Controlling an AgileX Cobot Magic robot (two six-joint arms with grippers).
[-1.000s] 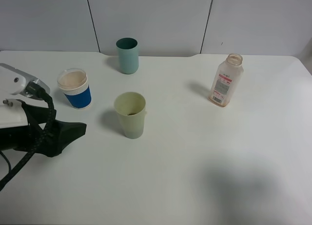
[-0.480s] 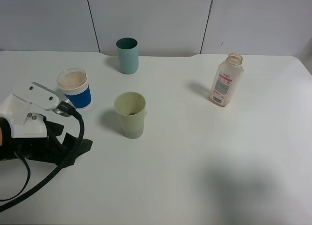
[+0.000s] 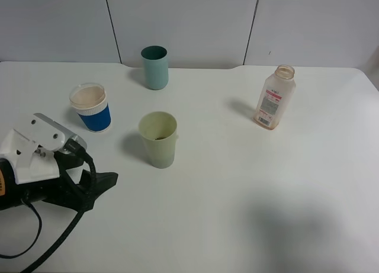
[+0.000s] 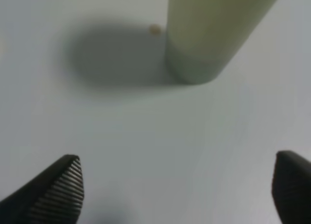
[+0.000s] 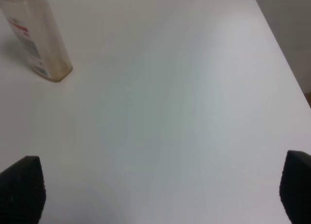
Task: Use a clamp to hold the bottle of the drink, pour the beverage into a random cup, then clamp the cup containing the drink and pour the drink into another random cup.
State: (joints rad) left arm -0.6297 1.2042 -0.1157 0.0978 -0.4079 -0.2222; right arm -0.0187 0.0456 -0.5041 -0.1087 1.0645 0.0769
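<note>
The left tool (image 4: 177,190), jaws apart and empty, faces the pale green cup (image 3: 158,138) (right tool (image 5: 160,190) likewise spread).

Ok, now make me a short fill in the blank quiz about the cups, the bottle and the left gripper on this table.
1. The left gripper is ____ and holds nothing.
2. The table holds ____ cups: a teal cup, a blue cup and a pale green cup.
3. The left gripper points toward the pale green cup, while the ____ stands alone far to the right in the high view.

Missing words: open; three; bottle.
</note>
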